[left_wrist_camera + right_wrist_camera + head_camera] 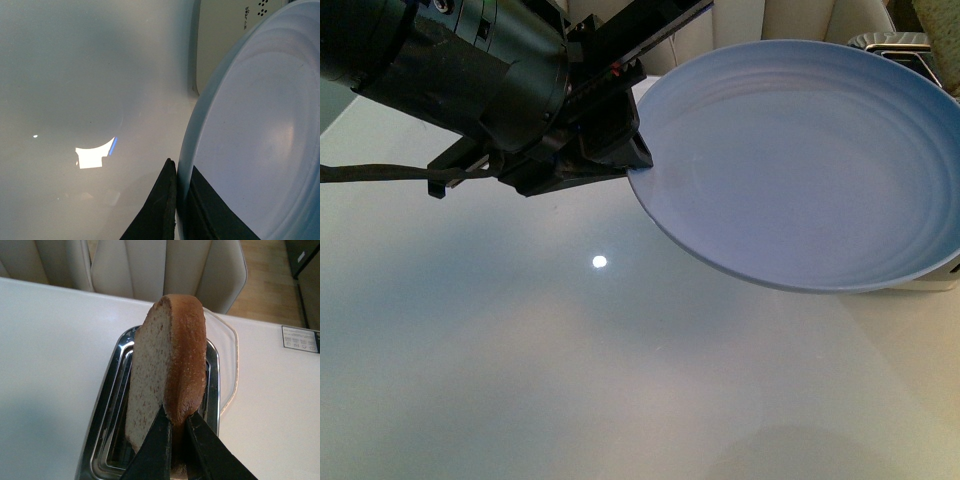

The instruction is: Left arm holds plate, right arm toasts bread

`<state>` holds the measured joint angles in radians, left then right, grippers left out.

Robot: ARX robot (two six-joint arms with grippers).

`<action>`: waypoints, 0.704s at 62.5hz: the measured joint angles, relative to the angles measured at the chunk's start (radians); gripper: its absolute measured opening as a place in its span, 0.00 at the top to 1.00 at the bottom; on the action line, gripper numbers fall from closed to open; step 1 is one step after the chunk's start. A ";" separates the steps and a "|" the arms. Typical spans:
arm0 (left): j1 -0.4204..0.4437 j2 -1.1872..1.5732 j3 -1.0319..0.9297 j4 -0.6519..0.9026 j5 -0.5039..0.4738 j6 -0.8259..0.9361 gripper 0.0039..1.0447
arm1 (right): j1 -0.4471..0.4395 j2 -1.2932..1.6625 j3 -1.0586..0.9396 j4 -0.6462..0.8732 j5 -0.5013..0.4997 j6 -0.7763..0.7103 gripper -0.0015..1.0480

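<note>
Illegible label [300, 338] near bread [170, 370] in right jaws; plate [800, 150] in left jaws

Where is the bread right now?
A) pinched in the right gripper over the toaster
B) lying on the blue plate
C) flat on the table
A: the right gripper pinches the bread upright over the toaster slot, and the plate has nothing on it.

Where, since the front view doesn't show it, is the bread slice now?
In the right wrist view, the bread slice stands on edge, clamped by the right gripper, just above the chrome-rimmed toaster slot.
</note>
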<state>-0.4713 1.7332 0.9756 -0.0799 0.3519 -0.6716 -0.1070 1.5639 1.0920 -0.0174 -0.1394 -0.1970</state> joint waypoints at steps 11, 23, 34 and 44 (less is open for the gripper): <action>0.000 0.000 0.000 0.002 0.004 0.000 0.97 | 0.009 0.010 -0.018 0.003 0.017 -0.008 0.97; 0.000 0.000 0.000 0.003 0.008 0.000 0.97 | 0.016 0.031 -0.035 0.007 0.024 -0.026 0.97; 0.000 0.000 0.000 0.007 0.008 0.000 0.97 | 0.017 0.063 -0.035 0.000 0.044 -0.033 0.97; 0.000 0.000 0.000 0.009 0.010 0.000 0.97 | 0.021 0.087 -0.035 -0.010 0.060 -0.053 0.97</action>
<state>-0.4713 1.7332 0.9756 -0.0711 0.3618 -0.6720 -0.0856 1.6508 1.0573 -0.0277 -0.0799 -0.2501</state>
